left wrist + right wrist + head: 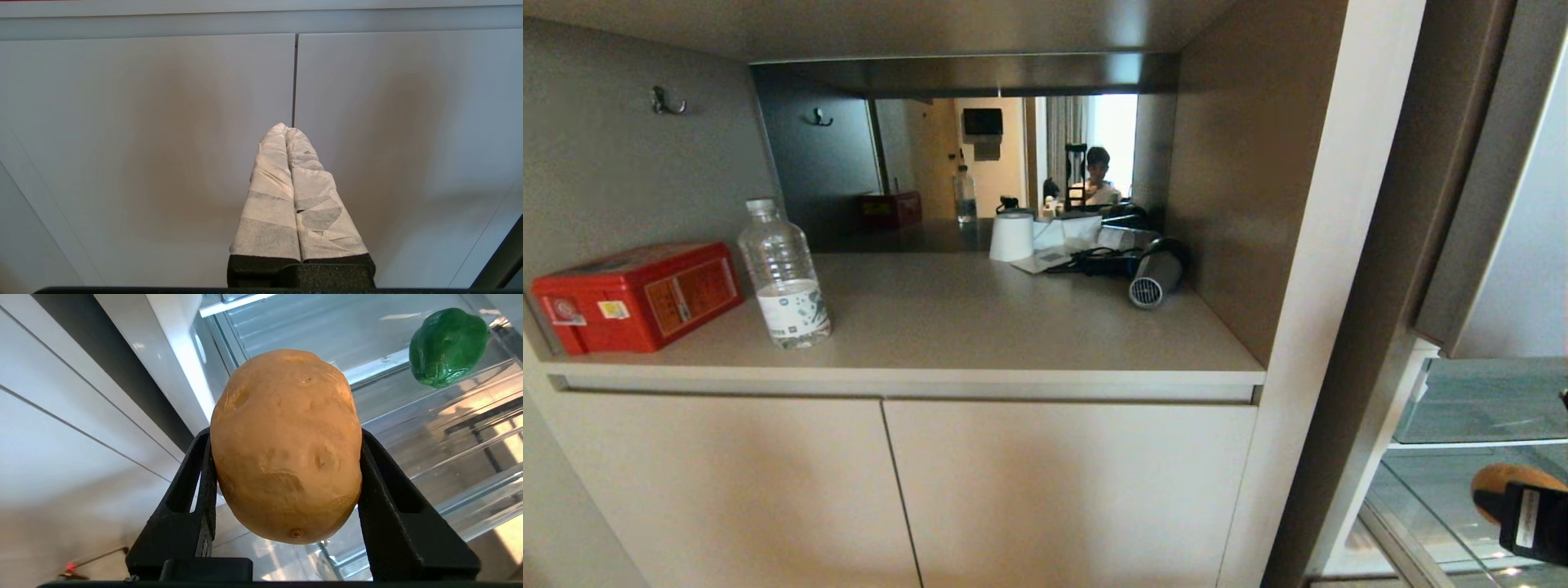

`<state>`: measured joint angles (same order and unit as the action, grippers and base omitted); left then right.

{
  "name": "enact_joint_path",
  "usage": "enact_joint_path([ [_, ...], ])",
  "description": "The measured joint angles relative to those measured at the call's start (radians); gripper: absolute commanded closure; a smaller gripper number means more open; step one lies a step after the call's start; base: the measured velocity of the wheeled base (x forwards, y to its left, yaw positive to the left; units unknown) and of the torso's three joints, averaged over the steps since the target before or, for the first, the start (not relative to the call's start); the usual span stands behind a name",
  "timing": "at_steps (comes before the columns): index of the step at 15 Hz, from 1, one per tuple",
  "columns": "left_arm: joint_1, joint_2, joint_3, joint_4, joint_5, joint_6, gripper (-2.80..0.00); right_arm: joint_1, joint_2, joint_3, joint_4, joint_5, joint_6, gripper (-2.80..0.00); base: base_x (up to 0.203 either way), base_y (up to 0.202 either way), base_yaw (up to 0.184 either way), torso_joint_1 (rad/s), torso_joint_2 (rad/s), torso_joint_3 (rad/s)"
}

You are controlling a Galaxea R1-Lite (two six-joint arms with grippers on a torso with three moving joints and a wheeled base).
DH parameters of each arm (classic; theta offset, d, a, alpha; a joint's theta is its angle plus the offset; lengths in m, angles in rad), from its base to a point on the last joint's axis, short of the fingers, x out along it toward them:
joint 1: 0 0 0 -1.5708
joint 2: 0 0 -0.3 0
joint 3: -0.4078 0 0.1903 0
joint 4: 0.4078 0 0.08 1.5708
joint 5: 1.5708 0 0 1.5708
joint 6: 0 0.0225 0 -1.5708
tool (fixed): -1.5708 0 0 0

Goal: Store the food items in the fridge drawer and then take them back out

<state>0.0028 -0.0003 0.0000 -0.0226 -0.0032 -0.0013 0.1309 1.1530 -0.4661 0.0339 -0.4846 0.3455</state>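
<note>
My right gripper is shut on the tan-brown potato, its black fingers pressing both sides. In the head view the potato and the gripper show at the lower right, in front of the open fridge. The dark green bell pepper lies further in on clear plastic. The fridge drawer with its ribbed bottom is beyond the potato; I cannot tell whether the pepper is inside it. My left gripper is shut and empty, its tape-wrapped fingers facing the cabinet doors.
On the counter stand a red box, a clear water bottle, a white cup and a hair dryer. A mirror behind them reflects a seated person. The fridge's glass shelf is at the right.
</note>
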Motion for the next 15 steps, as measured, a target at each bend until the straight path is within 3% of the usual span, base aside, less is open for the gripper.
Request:
enact_joint_path([
  [10,0.0,0.0,0.0,0.0,0.0,0.0,0.0,-0.005,-0.013,0.035,-0.034,0.003,-0.017,0.0,0.0,0.0,0.0,0.0,0.0,0.0],
  [15,0.0,0.0,0.0,0.0,0.0,0.0,0.0,-0.006,-0.039,0.038,-0.033,0.003,-0.051,0.0,0.002,0.005,-0.145,0.003,0.0,0.002],
])
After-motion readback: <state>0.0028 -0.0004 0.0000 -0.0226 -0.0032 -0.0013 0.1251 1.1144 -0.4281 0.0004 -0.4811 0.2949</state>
